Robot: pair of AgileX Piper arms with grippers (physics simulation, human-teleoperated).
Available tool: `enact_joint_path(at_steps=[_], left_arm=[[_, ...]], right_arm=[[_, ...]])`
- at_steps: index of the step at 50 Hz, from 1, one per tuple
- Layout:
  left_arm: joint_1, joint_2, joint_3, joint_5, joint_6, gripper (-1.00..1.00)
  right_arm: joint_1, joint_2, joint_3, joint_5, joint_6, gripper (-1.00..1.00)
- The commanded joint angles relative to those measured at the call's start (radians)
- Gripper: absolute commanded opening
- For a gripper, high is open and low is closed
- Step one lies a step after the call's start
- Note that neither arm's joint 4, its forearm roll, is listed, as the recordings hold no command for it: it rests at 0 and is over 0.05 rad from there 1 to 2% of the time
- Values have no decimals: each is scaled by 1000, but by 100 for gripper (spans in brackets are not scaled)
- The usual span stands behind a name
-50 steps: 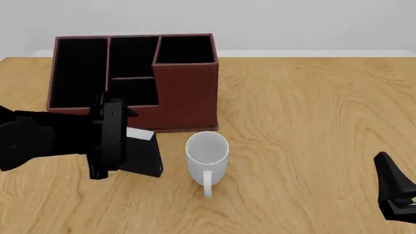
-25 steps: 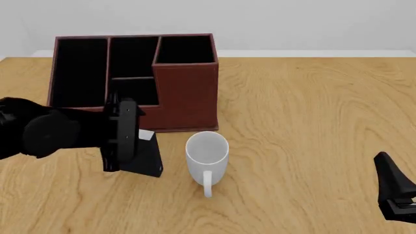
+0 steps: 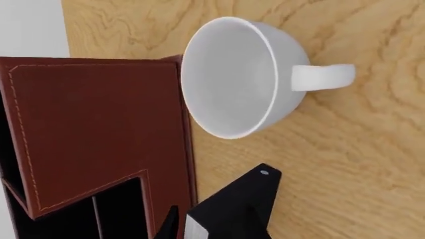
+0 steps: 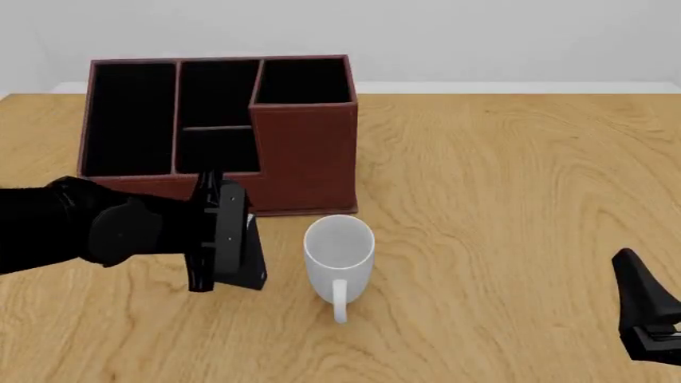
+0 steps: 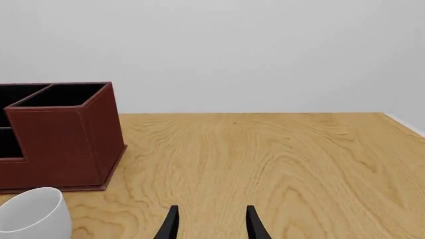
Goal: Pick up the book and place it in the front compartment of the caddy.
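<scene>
The book (image 4: 253,259), black with a white page edge, stands on the table in front of the caddy (image 4: 303,152), just left of the white mug. My left gripper (image 4: 238,246) reaches in from the left, open, with its jaws on either side of the book. The left wrist view shows the book (image 3: 239,199) between the fingers (image 3: 170,225), beside the caddy's red-brown wall (image 3: 99,124). The caddy's low front compartment (image 4: 218,150) is black inside. My right gripper (image 4: 639,297) is open and empty at the near right edge of the table; it also shows in the right wrist view (image 5: 211,225).
A white mug (image 4: 338,243) stands upright close to the right of the book, handle toward me; it also shows in the left wrist view (image 3: 232,74) and the right wrist view (image 5: 33,216). The caddy's taller corner section (image 5: 66,134) stands behind the mug. Bare wooden table (image 4: 511,183) lies to the right.
My left arm has moved to the right, bringing its gripper over and around the book. The book, the mug and the right arm have not moved.
</scene>
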Motion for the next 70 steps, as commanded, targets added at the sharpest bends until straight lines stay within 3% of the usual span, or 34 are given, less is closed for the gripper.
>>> enact_joint_path(at_steps=[1,2,8,37,70], left_arm=[[-34,31,55,-45,-8,100],[-38,25,70,-68,5,-100],[-41,31,59,-54,-16,-100],[12,-12,52,6,21,-100],[94,-390,104,224,155,-100]], right_arm=[[0,0,0,0,0,100],[0,0,0,0,0,100],[0,0,0,0,0,100],[0,0,0,0,0,100],[0,0,0,0,0,100]])
